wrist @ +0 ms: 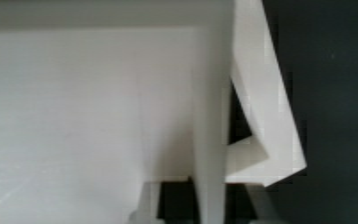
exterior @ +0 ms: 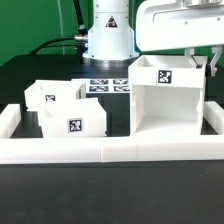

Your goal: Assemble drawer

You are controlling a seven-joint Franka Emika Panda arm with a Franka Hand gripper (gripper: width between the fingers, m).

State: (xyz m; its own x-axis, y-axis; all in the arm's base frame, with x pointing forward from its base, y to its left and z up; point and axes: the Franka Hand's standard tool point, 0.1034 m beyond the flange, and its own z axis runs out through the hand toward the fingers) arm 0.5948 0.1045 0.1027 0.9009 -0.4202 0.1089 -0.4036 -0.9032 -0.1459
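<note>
The tall white boxy housing [exterior: 165, 100] stands at the exterior view's right, open toward the front, with a tag on its top rim. Two smaller open-topped trays [exterior: 52, 95] [exterior: 72, 118] stand to its left, each with a tag. My gripper [exterior: 206, 62] comes down from above onto the housing's top right corner. In the wrist view the housing's thin wall [wrist: 208, 130] runs between my two dark fingers [wrist: 176, 202], which sit against both of its faces. My gripper [wrist: 210, 188] is shut on that wall.
A long low white border wall [exterior: 110, 150] runs along the front and up both sides. The marker board [exterior: 108, 85] lies flat behind the trays. The arm's white base [exterior: 108, 35] stands at the back. The table top is black.
</note>
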